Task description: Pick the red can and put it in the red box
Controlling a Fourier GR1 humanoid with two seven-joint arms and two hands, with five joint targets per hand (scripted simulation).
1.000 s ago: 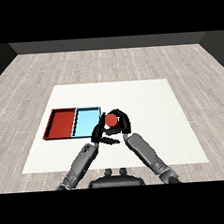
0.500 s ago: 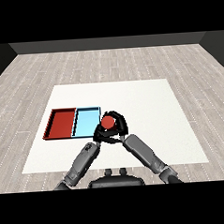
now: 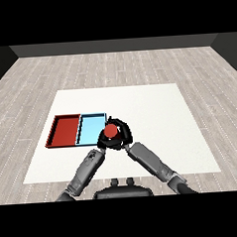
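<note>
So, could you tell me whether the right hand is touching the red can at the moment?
Touching. The head view shows the right hand curled round the red can, its black fingers wrapping the can's sides with no gap visible.

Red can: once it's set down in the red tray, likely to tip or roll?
The red can, held in the right hand, looks like a stiff cylinder, so it probably won't deform. Its round wall suggests it would roll if laid sideways. Set upright on the flat floor of the red tray, it should likely stand; the low rim might stop a slide.
</note>
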